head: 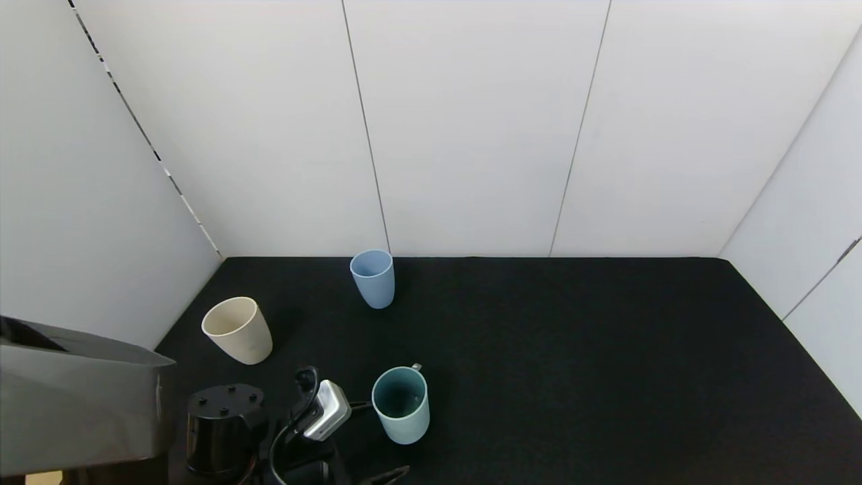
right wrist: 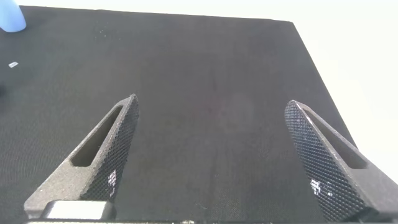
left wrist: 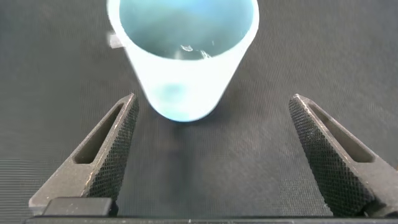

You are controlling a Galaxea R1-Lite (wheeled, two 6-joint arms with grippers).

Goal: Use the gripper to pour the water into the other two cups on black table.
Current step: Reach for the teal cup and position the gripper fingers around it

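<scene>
A teal-green cup holding water stands near the front of the black table. My left gripper is open low over the table, and the teal-green cup stands just past its fingertips, untouched. Of the other two cups, the cream-beige one stands at the left and the light blue one by the back wall; both are upright. My right gripper is open over bare table, out of the head view, with the light blue cup far off.
White panel walls close the table at the back and both sides. A dark grey housing and the left arm's black cylindrical joint fill the front left corner. The table's right half is bare black cloth.
</scene>
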